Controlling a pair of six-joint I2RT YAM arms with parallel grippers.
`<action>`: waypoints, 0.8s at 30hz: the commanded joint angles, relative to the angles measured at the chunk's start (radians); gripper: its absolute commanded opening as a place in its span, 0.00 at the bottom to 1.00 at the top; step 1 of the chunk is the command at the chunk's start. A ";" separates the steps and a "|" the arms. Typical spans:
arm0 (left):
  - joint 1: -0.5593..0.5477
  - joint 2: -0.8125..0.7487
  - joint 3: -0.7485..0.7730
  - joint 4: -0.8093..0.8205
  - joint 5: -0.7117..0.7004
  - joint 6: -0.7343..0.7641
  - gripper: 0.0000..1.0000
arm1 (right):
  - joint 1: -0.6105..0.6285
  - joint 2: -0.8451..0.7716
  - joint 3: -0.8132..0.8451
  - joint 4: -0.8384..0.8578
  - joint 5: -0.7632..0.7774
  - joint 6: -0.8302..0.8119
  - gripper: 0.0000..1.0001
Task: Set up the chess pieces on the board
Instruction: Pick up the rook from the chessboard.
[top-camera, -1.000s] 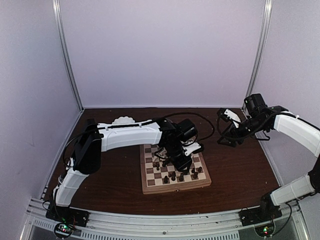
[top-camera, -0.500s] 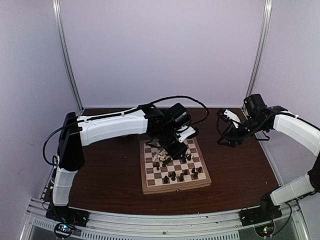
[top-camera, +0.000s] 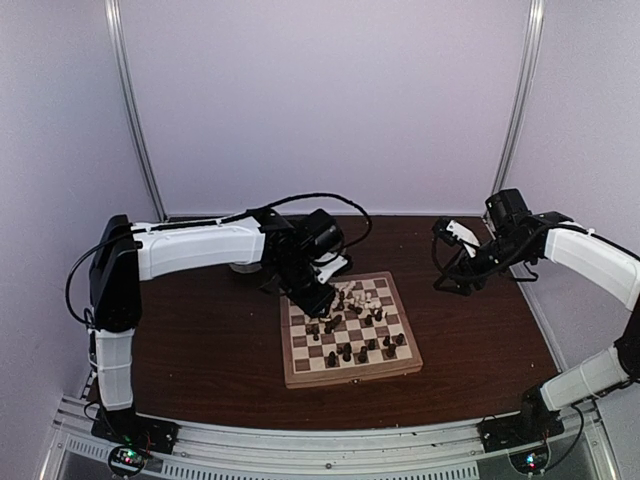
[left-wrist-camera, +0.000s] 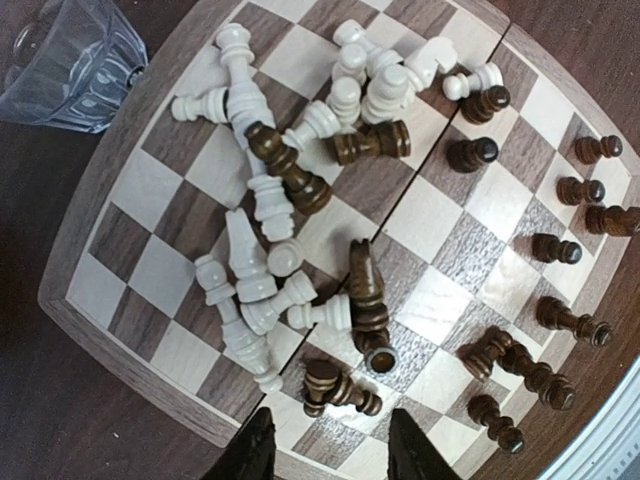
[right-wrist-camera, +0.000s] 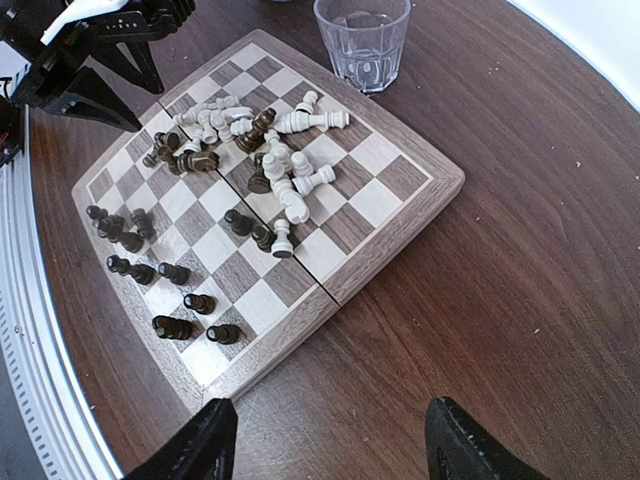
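Observation:
The board (top-camera: 350, 378) lies mid-table. Cream and dark chess pieces (left-wrist-camera: 250, 270) lie toppled in a heap on its far half, and the heap (right-wrist-camera: 270, 165) also shows in the right wrist view. Dark pieces (right-wrist-camera: 140, 270) stand or lie along the near side. My left gripper (left-wrist-camera: 335, 455) hovers open over the board's edge, just short of a lying dark piece (left-wrist-camera: 340, 390), with nothing between its fingers. From above, the left gripper (top-camera: 312, 297) is at the board's far left corner. My right gripper (right-wrist-camera: 335, 440) is open over bare tabletop right of the board (right-wrist-camera: 370, 265).
A clear drinking glass (left-wrist-camera: 70, 60) stands on the dark tabletop just off the board's far corner; the glass (right-wrist-camera: 362, 40) also shows in the right wrist view. White walls with metal posts close the table in. A metal rail runs along the near edge.
The left arm has drawn back from over the board's middle to its far left corner, and its jaws have widened. The heap of pieces now shows from above. The right arm is still.

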 joint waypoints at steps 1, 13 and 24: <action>-0.007 -0.003 -0.012 0.058 0.040 -0.015 0.41 | -0.005 0.011 0.005 -0.014 -0.005 -0.006 0.67; -0.006 0.087 0.029 0.063 0.061 -0.026 0.41 | -0.008 0.008 -0.003 -0.007 0.005 -0.009 0.67; -0.006 0.120 0.046 0.072 0.103 -0.026 0.24 | -0.008 0.009 -0.003 -0.012 0.006 -0.012 0.68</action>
